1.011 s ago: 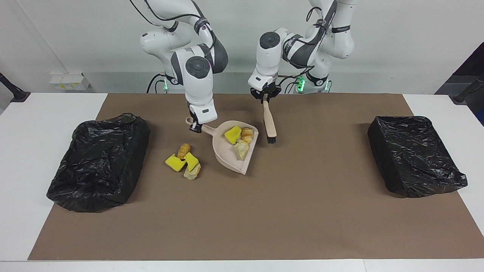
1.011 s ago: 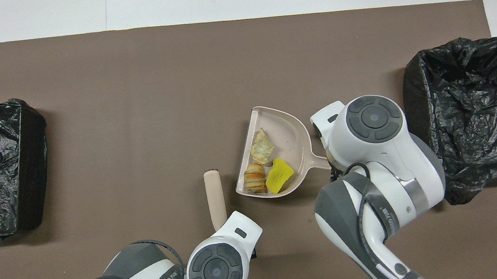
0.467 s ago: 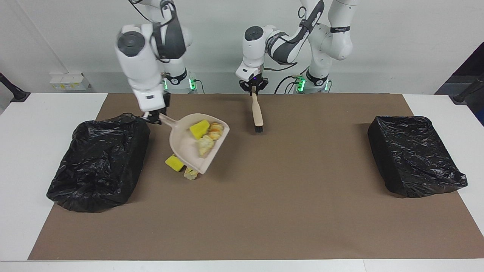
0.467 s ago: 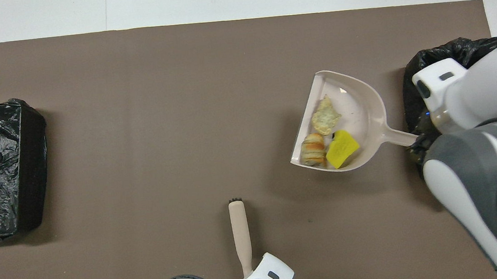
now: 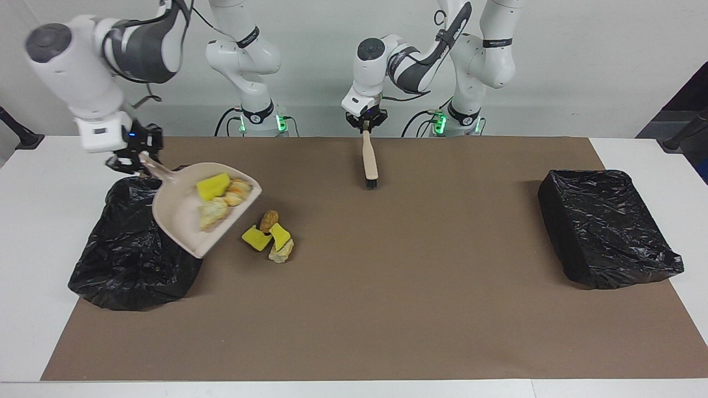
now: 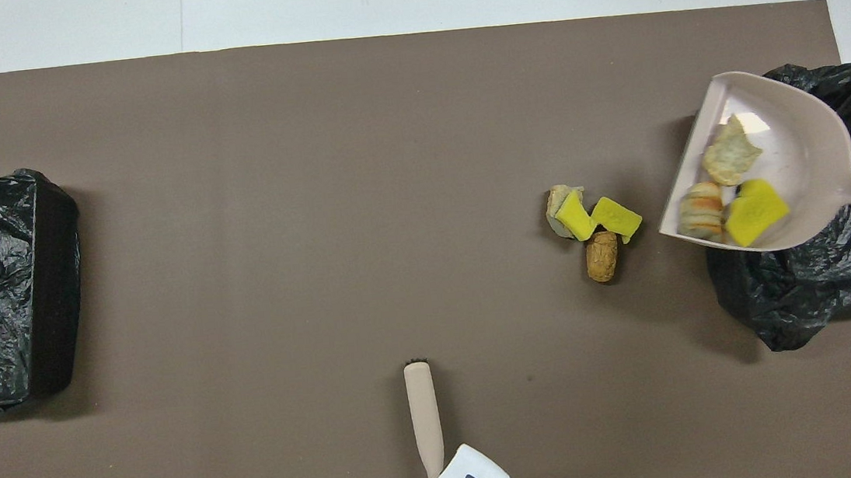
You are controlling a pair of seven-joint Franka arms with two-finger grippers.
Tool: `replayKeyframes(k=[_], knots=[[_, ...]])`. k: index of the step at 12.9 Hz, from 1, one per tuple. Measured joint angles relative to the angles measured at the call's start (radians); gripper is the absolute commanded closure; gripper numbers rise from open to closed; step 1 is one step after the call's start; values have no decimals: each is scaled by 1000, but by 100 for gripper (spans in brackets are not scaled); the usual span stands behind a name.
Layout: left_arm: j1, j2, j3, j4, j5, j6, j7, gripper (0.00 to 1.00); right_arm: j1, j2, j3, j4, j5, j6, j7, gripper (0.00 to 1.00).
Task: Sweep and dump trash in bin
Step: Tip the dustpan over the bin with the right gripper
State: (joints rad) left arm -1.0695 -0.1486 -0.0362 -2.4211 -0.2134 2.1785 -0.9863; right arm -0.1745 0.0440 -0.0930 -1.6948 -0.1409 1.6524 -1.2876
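Trash (image 5: 218,198), light, soft and crumbly, rides three pieces in the dustpan (image 5: 177,213) over the bin (image 5: 124,249), handle clamped by the right gripper (image 5: 134,157), four pieces (image 5: 269,236) lie beside it, and the left gripper (image 5: 365,124) clamps the brush (image 5: 369,162).

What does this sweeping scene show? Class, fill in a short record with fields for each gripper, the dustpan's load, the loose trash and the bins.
Right gripper: shut on dustpan handle, over bin
Dustpan load: three scraps
Left gripper: shut on brush, waiting
Loose trash: four scraps on mat
Second bin: at left arm's end
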Motion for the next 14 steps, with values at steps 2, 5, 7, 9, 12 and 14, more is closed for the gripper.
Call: replayKeyframes(k=[2, 5, 7, 9, 12, 14], knots=[[0, 3, 0, -8, -2, 6, 1, 100, -68, 60, -1, 84, -100, 27, -84, 100], [0, 13, 0, -19, -3, 27, 2, 82, -83, 133, 2, 122, -265, 154, -104, 100], [0, 25, 0, -20, -3, 31, 3, 44, -63, 169, 16, 120, -442, 173, -135, 100], [1, 28, 6, -16, -3, 34, 30, 0, -19, 180, 25, 109, -613, 182, -229, 100], [34, 27, 24, 13, -3, 45, 113, 0, 14, 177, 27, 91, -761, 244, -407, 100], [104, 26, 29, 60, -3, 47, 179, 0, 28, 172, 28, 90, -838, 250, -470, 100]])
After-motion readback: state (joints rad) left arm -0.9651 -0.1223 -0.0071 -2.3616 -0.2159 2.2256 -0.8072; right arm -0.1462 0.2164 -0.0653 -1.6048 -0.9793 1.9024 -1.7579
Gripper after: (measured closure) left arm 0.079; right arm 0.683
